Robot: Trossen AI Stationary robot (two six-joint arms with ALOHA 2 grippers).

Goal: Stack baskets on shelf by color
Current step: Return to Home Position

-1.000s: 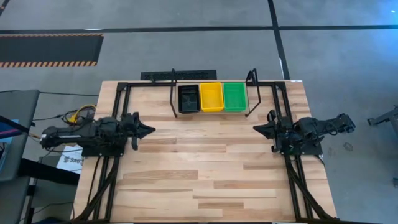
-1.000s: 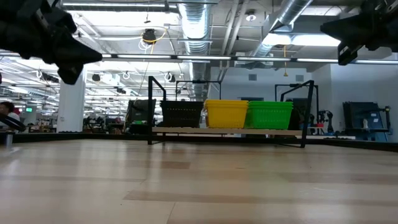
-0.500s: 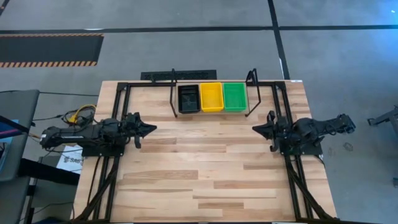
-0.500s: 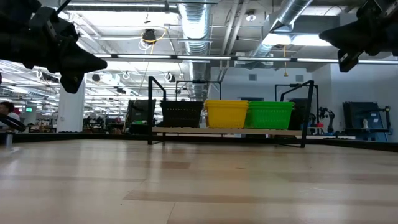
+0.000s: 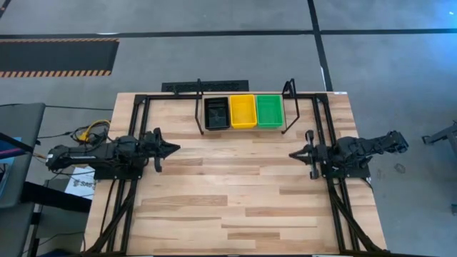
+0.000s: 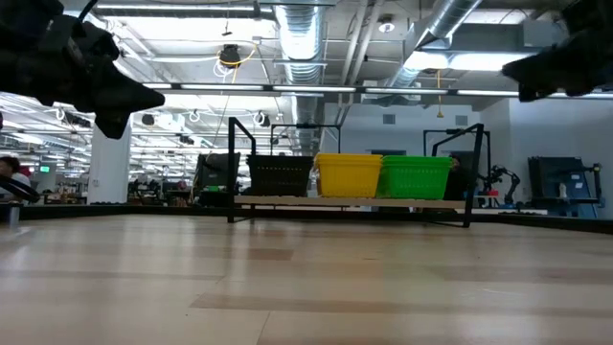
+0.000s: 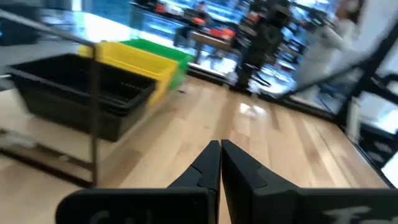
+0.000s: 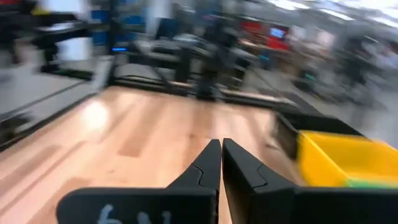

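While baskets (image 5: 242,112) fill shelf (image 5: 197,114) (by color), left gripper (image 5: 174,148), right gripper (image 5: 292,155), both closed.

I seem to be running this from a big open robotics lab or workshop hall: bare ducts (image 6: 299,34) and pipes (image 6: 450,19) overhead, strip lights (image 6: 239,87), a grey concrete floor (image 5: 214,18) with a hazard-striped mat (image 5: 57,57), and more equipment (image 6: 560,187) beyond my wooden table (image 5: 235,193).

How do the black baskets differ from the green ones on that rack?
Colour: the black baskets are dark, the green baskets bright. Place: in the high view, the black baskets sit at the left end of the shelf and the green baskets at its right end. Both flank the yellow baskets and share one shape.
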